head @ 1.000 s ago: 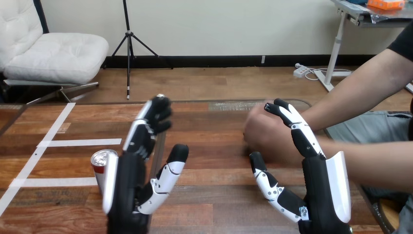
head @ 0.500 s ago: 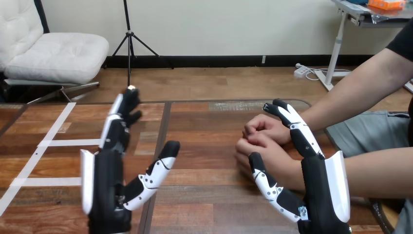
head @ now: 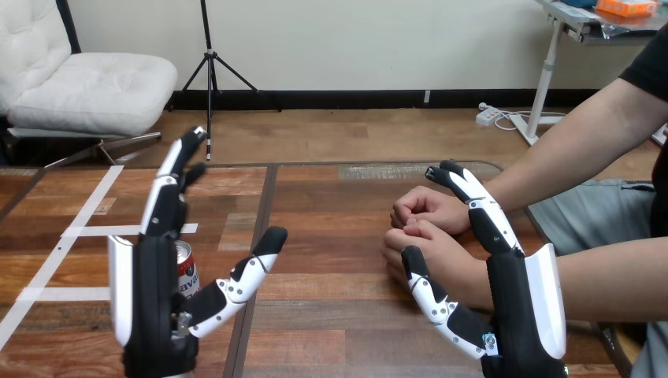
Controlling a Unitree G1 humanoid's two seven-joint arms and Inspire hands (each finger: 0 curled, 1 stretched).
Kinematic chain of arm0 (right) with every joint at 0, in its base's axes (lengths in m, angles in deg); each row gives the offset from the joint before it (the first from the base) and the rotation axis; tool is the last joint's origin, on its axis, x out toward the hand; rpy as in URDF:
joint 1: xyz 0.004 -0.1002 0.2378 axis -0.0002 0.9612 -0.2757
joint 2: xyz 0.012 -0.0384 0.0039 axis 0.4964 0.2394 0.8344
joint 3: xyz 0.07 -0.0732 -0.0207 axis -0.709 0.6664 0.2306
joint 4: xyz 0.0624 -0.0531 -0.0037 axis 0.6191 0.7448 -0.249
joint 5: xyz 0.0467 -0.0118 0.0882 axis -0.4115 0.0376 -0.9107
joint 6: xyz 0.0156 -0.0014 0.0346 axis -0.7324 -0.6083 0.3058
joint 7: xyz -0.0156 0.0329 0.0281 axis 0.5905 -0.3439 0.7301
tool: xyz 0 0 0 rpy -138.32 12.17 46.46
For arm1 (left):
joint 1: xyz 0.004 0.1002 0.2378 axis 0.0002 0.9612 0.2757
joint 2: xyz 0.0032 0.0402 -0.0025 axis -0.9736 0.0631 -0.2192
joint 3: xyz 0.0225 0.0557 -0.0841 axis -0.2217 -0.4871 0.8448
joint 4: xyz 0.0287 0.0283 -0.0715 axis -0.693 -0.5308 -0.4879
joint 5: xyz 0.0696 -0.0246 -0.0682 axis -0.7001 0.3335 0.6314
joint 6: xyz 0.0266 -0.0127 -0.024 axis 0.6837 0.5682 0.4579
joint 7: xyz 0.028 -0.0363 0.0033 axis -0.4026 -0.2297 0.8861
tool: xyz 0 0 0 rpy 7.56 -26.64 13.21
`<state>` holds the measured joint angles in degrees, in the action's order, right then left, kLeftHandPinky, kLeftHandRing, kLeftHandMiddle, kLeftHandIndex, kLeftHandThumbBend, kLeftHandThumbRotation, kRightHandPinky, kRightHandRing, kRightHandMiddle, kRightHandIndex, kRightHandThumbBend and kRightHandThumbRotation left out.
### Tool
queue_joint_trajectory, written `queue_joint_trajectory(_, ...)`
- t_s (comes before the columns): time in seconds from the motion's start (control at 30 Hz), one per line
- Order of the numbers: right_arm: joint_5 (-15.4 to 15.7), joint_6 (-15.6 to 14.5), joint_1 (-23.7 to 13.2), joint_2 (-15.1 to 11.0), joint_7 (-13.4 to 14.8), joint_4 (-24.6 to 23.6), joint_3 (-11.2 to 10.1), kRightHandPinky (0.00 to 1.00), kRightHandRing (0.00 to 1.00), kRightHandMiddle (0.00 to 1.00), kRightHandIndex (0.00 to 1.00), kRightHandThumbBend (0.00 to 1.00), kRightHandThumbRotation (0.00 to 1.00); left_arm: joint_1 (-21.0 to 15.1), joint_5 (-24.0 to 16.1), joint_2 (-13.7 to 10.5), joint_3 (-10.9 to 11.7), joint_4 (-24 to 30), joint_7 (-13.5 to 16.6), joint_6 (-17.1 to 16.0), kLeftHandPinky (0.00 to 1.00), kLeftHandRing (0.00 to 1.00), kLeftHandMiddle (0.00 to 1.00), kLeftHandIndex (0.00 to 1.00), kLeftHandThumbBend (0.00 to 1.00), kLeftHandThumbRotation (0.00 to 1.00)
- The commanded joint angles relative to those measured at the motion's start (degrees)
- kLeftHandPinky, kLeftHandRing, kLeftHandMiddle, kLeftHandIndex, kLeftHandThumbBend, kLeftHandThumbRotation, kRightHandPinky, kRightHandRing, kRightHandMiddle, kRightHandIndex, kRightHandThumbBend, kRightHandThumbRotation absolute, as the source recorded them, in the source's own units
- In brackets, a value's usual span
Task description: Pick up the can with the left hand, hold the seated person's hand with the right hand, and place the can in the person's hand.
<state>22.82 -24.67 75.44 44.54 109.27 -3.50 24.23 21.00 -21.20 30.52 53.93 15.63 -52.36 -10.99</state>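
Head view: left hand (head: 154, 307) open, empty, just beside the can (head: 186, 269) on the bench (head: 331, 315); right hand (head: 520, 307) open by the person's hands (head: 425, 228). Centre the can well inside the grasp before closing.

The can (head: 187, 269) stands on the table (head: 331, 213) with the left hand (head: 154, 303) close on its near side, straight fingers rising past it and the thumb angled out to the can's right, so the near side is barred. Left of the can and beyond it, the boards carry only flat white tape strips (head: 118, 231). Right of the can the boards lie bare as far as the person's hands (head: 425, 228), which rest together well apart from it, flanked by the straight-fingered right hand (head: 516, 311).
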Motion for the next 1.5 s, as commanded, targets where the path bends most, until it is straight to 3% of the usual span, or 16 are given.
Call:
queue_joint_trajectory(0.0,-0.91,-0.11,-3.74,0.37,-0.24,-0.25,-0.68,0.88,0.91,0.90,0.83,0.34,0.18,-3.70,-2.60,0.03,2.05,3.52,2.34,-1.19,0.87,0.92,0.91,0.86,0.69,0.19)
queue_joint_trajectory(0.27,-0.89,0.03,-3.89,0.42,-0.23,-0.06,-0.69,0.89,0.91,0.89,0.83,0.34,0.18,-4.38,-4.67,-0.04,3.16,3.14,5.10,-2.25,0.88,0.91,0.91,0.86,0.71,0.16)
queue_joint_trajectory(0.53,-1.04,-0.09,-3.88,0.39,-0.63,-0.12,-0.68,0.89,0.91,0.89,0.83,0.34,0.18,-4.53,-8.52,-0.01,4.55,2.97,8.63,-1.24,0.88,0.90,0.91,0.86,0.71,0.16)
queue_joint_trajectory(0.67,-0.54,-0.03,-4.01,0.26,-0.46,-0.03,-0.86,0.90,0.91,0.89,0.83,0.34,0.18,-4.05,-13.62,0.14,5.88,3.97,11.99,2.08,0.90,0.91,0.92,0.88,0.72,0.19)
queue_joint_trajectory(0.93,-1.05,0.01,-3.98,0.25,-0.81,-0.01,-0.80,0.90,0.91,0.89,0.83,0.34,0.17,-3.31,-19.24,-0.57,5.61,5.16,16.83,7.50,0.95,0.92,0.92,0.89,0.75,0.23)
queue_joint_trajectory(1.23,-1.16,-0.46,-3.84,0.27,-1.17,-0.26,-0.80,0.89,0.91,0.89,0.82,0.34,0.18,-2.19,-23.23,-2.00,4.34,6.80,18.69,15.29,0.99,0.96,0.95,0.91,0.74,0.29)
queue_joint_trajectory(1.47,-1.27,-0.72,-3.68,0.28,-1.51,-0.43,-0.78,0.89,0.91,0.89,0.82,0.34,0.19,-1.68,-23.46,-2.36,3.43,7.66,18.56,21.63,0.93,0.95,0.94,0.91,0.75,0.32)
